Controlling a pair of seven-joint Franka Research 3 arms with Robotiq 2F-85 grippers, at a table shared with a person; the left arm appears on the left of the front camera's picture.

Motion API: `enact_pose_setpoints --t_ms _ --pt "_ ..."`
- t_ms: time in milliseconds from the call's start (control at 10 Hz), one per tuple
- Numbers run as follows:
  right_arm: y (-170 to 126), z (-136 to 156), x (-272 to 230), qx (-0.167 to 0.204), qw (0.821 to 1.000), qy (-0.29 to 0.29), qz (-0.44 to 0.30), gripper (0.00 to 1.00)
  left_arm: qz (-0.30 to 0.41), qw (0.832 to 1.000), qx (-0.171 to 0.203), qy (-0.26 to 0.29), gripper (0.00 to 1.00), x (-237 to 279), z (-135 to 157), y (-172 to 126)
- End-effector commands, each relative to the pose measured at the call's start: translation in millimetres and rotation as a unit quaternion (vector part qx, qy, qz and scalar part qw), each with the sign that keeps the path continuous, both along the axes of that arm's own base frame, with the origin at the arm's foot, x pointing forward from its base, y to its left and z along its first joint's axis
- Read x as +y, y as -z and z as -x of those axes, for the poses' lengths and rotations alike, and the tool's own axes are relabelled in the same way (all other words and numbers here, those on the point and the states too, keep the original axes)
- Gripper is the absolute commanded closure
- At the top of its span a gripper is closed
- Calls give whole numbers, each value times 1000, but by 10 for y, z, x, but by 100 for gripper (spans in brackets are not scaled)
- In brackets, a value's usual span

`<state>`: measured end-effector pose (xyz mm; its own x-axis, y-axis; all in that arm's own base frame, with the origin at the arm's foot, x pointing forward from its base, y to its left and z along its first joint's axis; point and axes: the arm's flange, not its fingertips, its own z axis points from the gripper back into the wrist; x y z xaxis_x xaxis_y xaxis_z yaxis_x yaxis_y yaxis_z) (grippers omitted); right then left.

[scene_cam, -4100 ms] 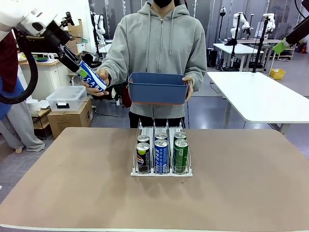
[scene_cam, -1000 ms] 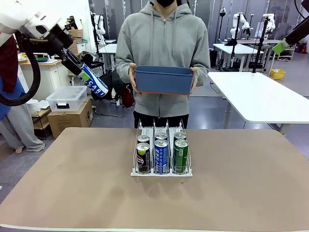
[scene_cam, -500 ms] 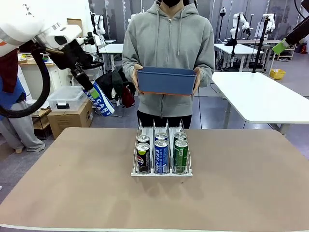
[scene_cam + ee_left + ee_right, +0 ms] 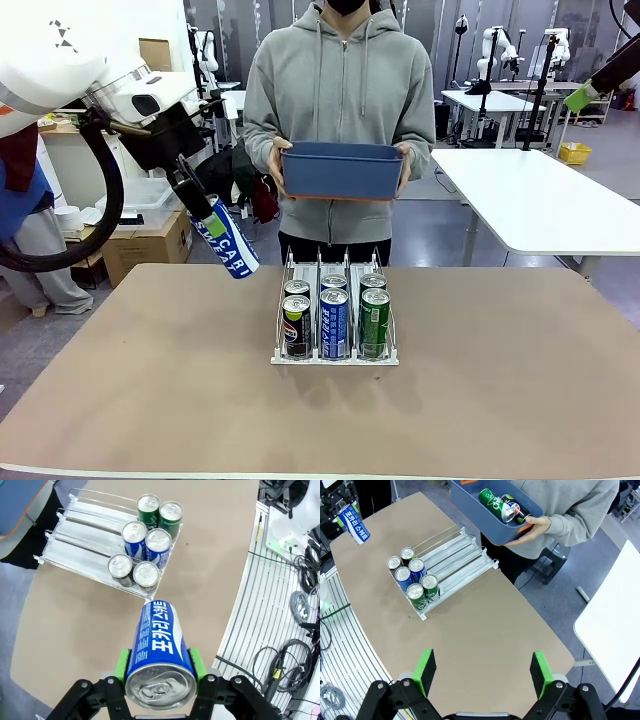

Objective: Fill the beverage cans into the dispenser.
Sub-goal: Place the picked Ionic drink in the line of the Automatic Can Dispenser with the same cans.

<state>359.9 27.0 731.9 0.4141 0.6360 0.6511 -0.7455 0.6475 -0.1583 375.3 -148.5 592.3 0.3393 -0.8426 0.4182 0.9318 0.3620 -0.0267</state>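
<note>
My left gripper is shut on a blue can with white lettering, tilted and held in the air over the table's far left, left of the dispenser. In the left wrist view the blue can sits between the green pads, its silver top toward the camera, with the dispenser beyond. The three lanes hold several cans: black, blue and green at the front lip. My right gripper hangs open, high above the table. The person's blue bin holds a green can and a black can.
A person in a grey hoodie stands at the far side holding the blue bin with both hands above the dispenser's back end. The brown table has bare room to the left, right and front of the rack. White tables stand behind.
My left arm has carried the blue can down and to the right, from high at the far left toward the dispenser. The person holds the bin still.
</note>
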Motion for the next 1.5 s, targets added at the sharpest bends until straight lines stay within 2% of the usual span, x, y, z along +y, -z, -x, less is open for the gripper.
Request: enact_pose_setpoints --t_ms 0,400,600,800,900,1100,1400 --pt "5 -3 2 0 1000 0 0 0 4 1000 0 -10 43 42 -61 19" --pt "5 -3 2 0 1000 0 0 0 4 1000 0 -10 43 42 -61 19" --pt "5 -3 2 0 1000 0 0 0 5 1000 14 -14 43 3 -51 21" --pt "5 -3 2 0 1000 0 0 0 7 996 7 -88 43 -305 164 133" --pt "5 -3 2 0 1000 0 0 0 12 995 -11 -96 43 -417 276 207" --pt "5 -3 2 0 1000 0 0 0 19 996 -41 -82 43 -620 481 319" --pt "5 -3 2 0 1000 0 0 0 22 998 -61 15 43 -976 653 585"
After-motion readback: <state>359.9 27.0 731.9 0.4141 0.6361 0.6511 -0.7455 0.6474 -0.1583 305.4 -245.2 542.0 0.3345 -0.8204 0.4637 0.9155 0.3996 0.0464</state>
